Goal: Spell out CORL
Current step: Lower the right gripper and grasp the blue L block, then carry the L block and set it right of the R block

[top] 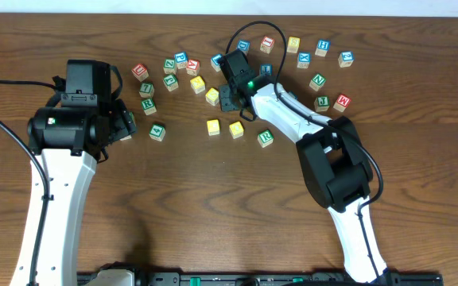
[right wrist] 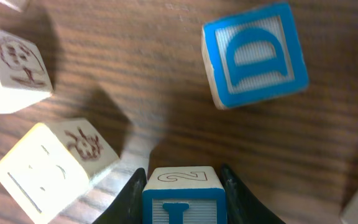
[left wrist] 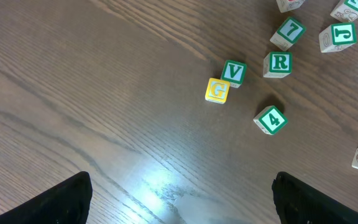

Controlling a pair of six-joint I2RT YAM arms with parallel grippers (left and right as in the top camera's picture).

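Many lettered wooden blocks lie scattered across the far half of the table (top: 229, 199). My right gripper (top: 229, 73) sits among them and is shut on a blue-letter block (right wrist: 182, 196). Its side face shows an outlined 2, and its letter is only partly in view. A blue D block (right wrist: 253, 53) lies on the table just ahead of it. My left gripper (left wrist: 182, 205) is open and empty above bare wood. A green R block (left wrist: 278, 63) lies ahead of it, beside a green V (left wrist: 234, 71), a yellow G (left wrist: 217, 91) and a green 4 (left wrist: 270, 119).
Two pale picture-face blocks (right wrist: 11, 59) (right wrist: 58, 165) lie left of the right gripper. Three blocks, two yellow (top: 213, 127) (top: 236, 129) and one green (top: 265, 138), sit in a loose row mid-table. More blocks (top: 322, 48) lie at the far right.
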